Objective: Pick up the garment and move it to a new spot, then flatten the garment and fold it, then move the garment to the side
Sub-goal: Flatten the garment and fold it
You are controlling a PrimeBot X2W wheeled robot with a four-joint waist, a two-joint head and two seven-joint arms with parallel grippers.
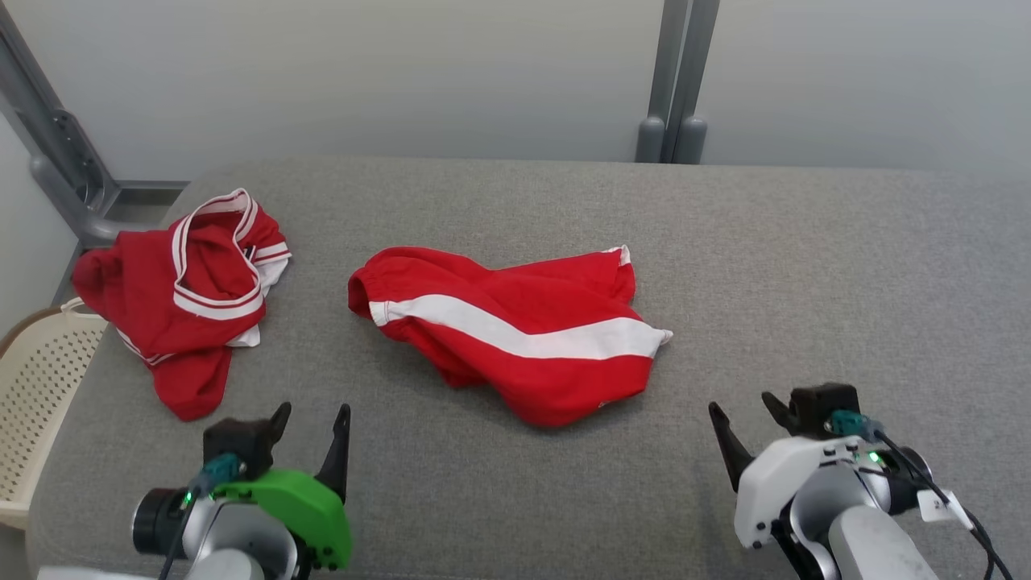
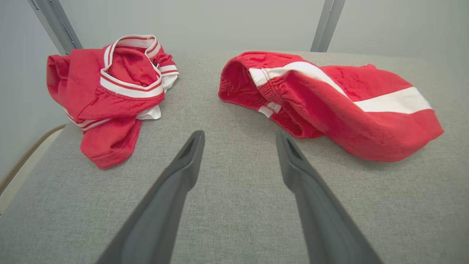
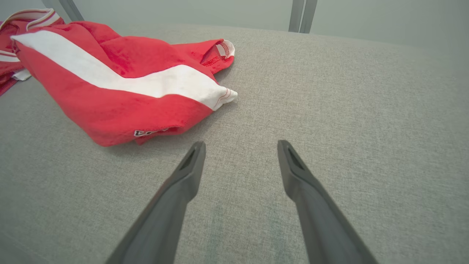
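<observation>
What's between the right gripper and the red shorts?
Just bare grey surface between the right gripper and the red shorts, seen in the right wrist view.

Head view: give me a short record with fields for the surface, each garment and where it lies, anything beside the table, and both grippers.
surface: grey padded table
centre: red shorts with a white stripe, crumpled
left: red top with white trim, bunched near the table's left edge, apart from the shorts
beside table: cream perforated basket, at the left edge
left gripper: open, empty, near side, between the two garments
right gripper: open, empty, near side, right of the shorts, not touching them
</observation>
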